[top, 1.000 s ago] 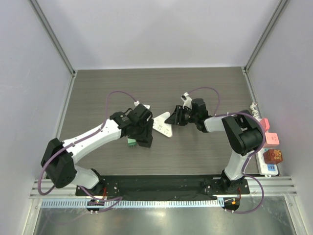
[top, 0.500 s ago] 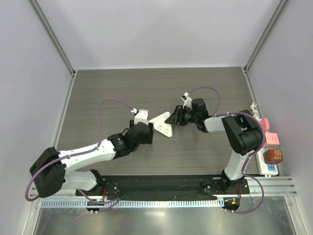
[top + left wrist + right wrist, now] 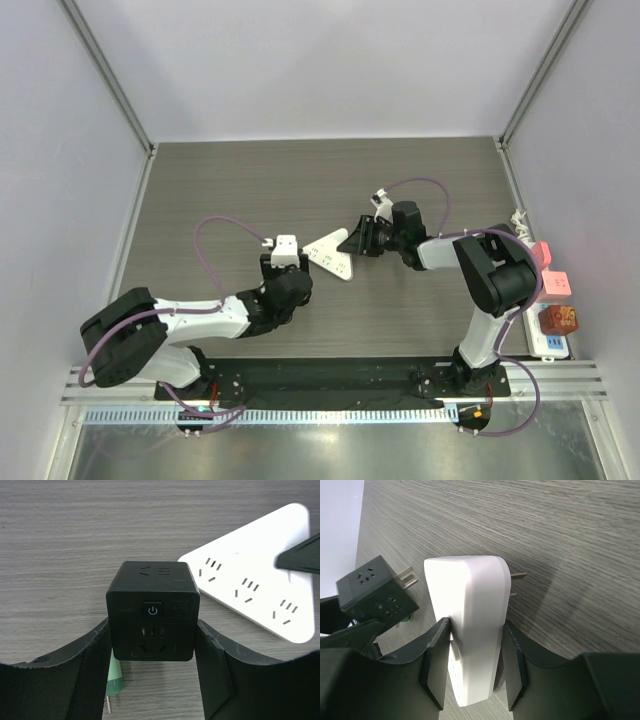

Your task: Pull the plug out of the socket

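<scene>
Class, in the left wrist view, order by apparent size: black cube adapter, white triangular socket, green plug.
Black cube adapter and white triangular socket: look alike; the nearer cube makes ranking unsure.
Green plug: smallest, partly hidden.

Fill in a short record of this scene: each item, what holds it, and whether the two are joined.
plug: black cube, gripped by left end effector
socket: white triangle, gripped by right end effector
joined: no, apart; plug prongs bare
surface: grey wood-grain table
</scene>
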